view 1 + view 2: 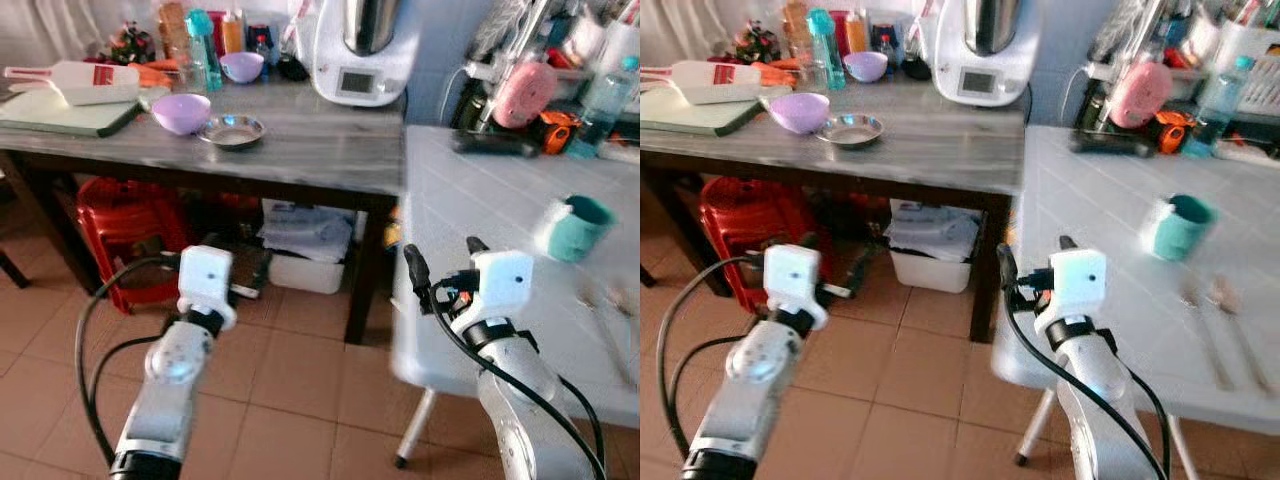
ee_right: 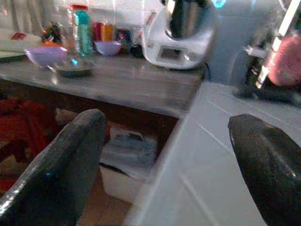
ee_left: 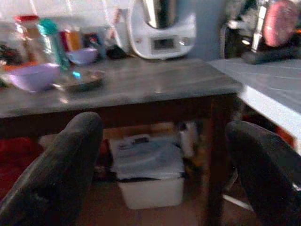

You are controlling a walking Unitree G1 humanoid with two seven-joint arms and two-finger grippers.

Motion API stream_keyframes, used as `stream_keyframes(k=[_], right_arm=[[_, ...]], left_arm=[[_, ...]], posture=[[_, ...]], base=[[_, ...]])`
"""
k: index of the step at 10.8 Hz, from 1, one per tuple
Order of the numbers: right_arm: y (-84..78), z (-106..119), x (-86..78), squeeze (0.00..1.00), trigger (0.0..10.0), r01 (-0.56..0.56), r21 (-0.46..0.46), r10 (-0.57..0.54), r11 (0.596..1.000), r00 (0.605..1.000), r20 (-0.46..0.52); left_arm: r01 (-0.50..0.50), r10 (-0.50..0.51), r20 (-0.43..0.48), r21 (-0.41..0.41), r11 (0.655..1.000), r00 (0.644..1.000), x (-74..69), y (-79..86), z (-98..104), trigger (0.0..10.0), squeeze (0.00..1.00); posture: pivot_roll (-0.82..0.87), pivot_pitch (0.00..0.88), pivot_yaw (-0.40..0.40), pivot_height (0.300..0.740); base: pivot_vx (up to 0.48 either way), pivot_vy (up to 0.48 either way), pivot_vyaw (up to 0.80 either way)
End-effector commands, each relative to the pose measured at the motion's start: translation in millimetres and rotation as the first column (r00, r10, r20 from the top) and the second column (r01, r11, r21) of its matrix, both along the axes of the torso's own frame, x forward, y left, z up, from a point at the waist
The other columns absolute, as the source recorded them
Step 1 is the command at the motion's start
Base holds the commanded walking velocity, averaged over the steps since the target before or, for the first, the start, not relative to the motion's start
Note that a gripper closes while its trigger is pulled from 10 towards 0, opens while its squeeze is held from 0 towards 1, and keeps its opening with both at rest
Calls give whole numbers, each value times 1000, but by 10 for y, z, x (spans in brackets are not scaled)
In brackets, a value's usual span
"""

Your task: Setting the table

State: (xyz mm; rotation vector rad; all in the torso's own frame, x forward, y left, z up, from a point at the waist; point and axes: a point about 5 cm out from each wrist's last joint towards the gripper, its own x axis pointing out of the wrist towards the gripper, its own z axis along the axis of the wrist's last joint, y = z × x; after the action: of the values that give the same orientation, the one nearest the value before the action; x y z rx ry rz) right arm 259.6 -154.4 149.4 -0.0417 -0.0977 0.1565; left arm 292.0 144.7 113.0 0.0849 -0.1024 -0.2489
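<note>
Two grippers hung spread wide and empty: the left gripper [image 1: 243, 272] over the floor, the right gripper [image 1: 438, 268] beside the white worktop's [image 1: 480, 210] near edge. Its arm could bump that edge. The teal cup [image 1: 574, 227] stood near the worktop's middle, cutlery [image 1: 1225, 330] nearer.

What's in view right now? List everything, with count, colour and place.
bowls: 2, purple, wooden table, one at the back
steel dish: 1, silver, beside front bowl
kitchen machine: 1, white, wooden table rear
bottles: several, mixed, table rear
cutting board: 1, green, table's left end
cup: 1, teal, white table
cutlery: blurred, white table's right part
white bin: 1, under wooden table
red stool: 1, under table
left tool: open, low before wooden table
right tool: open, at white table's edge
</note>
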Motion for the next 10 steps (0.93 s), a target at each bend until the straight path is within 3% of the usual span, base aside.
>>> stream_keyframes(k=[1,7,10], right_arm=[[-53,15,-7,0,10000,18,-6,-18,1000,1000,5],[-82,10,-13,0,10000,33,-11,-33,999,999,3],[-84,6,-9,0,10000,38,-10,-38,999,999,0]], left_arm=[[30,-30,10,-1,1000,999,-1,-92,28,10000,0],[37,-37,11,-4,999,999,-8,-118,18,10000,0],[57,-57,25,-12,998,998,-17,-138,29,10000,0]], posture=[[40,0,2,740],[34,0,2,740],[34,0,2,740]], base=[[0,-390,0],[0,-381,-355],[0,0,0]])
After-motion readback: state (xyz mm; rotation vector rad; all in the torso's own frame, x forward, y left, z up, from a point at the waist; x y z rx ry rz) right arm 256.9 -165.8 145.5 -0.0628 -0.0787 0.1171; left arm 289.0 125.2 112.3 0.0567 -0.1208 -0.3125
